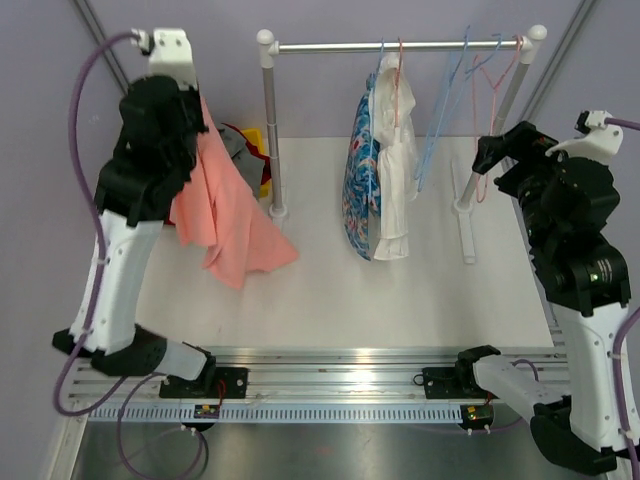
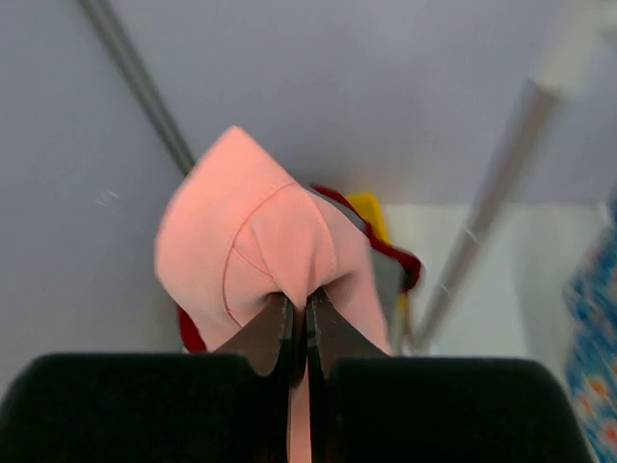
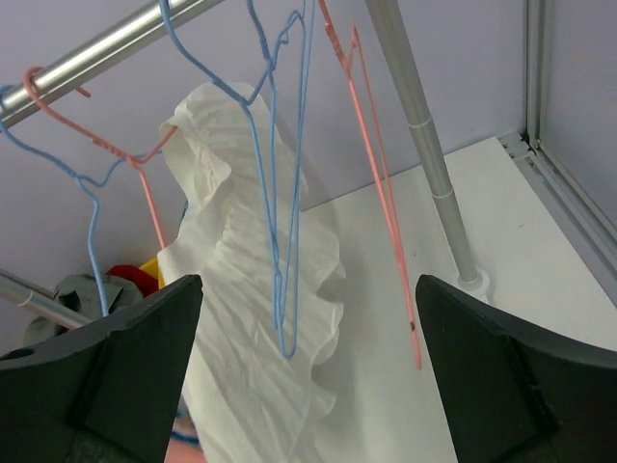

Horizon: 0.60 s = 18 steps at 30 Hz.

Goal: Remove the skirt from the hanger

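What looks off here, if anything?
The empty blue hanger and pink hanger at the right end of the rail hang skewed, crossing each other. Clothes lie heaped behind the left post. Nothing looks damaged.

**Operator:** What is the skirt made of?

**Spotter:** You have soft, matt salmon cloth there. The weave is smooth, and a stitched seam curves across it in the left wrist view.

**Operator:** And up on the rail?

**Spotter:** It's bare metal, smooth with a dull shine. Your hangers are thin wire, coated blue or pink. The white garment is crinkled cloth, almost papery, and the floral garment is smooth printed fabric.

**Operator:** The hardware?

**Spotter:** Your table top is white and matt. The left gripper looks like matt black plastic — the arm shell is glossy white plastic.
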Available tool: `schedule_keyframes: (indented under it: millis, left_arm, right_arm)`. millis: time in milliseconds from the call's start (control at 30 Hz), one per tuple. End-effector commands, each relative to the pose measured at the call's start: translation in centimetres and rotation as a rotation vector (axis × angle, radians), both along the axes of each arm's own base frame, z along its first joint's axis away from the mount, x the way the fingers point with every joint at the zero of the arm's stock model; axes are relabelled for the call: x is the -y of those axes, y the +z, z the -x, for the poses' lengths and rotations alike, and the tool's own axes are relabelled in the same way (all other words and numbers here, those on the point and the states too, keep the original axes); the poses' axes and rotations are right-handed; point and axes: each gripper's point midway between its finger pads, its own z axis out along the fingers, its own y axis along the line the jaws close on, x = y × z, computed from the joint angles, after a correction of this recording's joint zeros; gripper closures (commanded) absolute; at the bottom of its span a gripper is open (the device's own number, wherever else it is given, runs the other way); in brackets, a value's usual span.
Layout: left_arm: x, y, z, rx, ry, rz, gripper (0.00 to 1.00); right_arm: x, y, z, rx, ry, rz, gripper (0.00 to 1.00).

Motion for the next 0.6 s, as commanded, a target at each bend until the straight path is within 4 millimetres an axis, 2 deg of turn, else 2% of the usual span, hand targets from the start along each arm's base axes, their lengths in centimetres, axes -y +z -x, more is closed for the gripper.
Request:
schedule_keyframes:
  millis: [0,33,67,100,133,167,200,267,300,333,367,433,467,500,533,567]
  left_arm:
    - [-5.2,6.3,-7.1,0.171,0.103,0.025,1.00]
    - [-7.3,10.5,-6.3,0.288,0.150,0.071,1.00]
    - [-11.0,10.5,-7.7,0.314,0.237,0.133,1.00]
    - [-12.6,10.5,-9.4,0.350,0.273,0.169,1.00]
    - [-15.5,9.8,-10.4,0.363,0.335,0.199,1.00]
    - [-16.0,9.5,-11.4,0.388,0.327,0.257,1.00]
    - [-16.0,8.0,-13.9,0.382,0.298,0.264,1.00]
    - [-16.2,6.0,-16.2,0.348,0.304,0.244,1.00]
    - [-16.3,4.3,-17.6,0.309,0.310,0.246,1.00]
    - [-16.6,1.3,-19.7,0.244,0.326,0.243,1.00]
    - [-16.7,-1.3,-20.8,0.186,0.351,0.242,1.00]
    - [-17.4,-6.1,-22.6,0.095,0.394,0.240,0.94]
    - [-17.2,-9.3,-23.4,0.031,0.391,0.242,0.78]
    - [-16.9,-11.4,-24.0,-0.016,0.375,0.240,0.60]
    - [-16.6,-13.2,-24.5,-0.061,0.359,0.239,0.33]
    - [-16.2,-15.4,-25.0,-0.111,0.345,0.250,0.12]
  right_arm:
    - [-0.3,0.7,1.3,0.071,0.039,-0.019,0.01]
    - [-0.8,-0.4,1.1,0.050,0.059,-0.021,0.00]
    - [-1.2,-0.7,1.3,0.049,0.085,-0.032,0.01]
    - [-1.9,-0.7,2.0,0.059,0.128,-0.040,0.01]
    - [-2.3,-1.8,1.8,0.035,0.150,-0.043,0.01]
    - [-2.9,-2.1,2.1,0.031,0.187,-0.043,0.01]
    - [-3.1,-2.8,2.2,0.018,0.196,-0.042,0.00]
    - [-3.4,-3.3,2.5,0.020,0.221,-0.032,0.01]
    - [-3.4,-3.6,2.5,0.018,0.220,-0.030,0.01]
    - [-3.4,-4.2,2.2,0.017,0.220,-0.028,0.01]
    - [-3.6,-4.4,2.0,0.018,0.223,-0.024,0.00]
    - [-4.1,-4.4,1.7,0.033,0.247,-0.025,0.01]
    - [-4.6,-3.9,1.8,0.048,0.281,-0.021,0.01]
    - [-5.0,-3.6,1.8,0.062,0.303,-0.018,0.01]
    - [-5.2,-2.5,1.9,0.102,0.321,-0.015,0.00]
    - [-5.5,-1.7,2.1,0.127,0.339,-0.003,0.01]
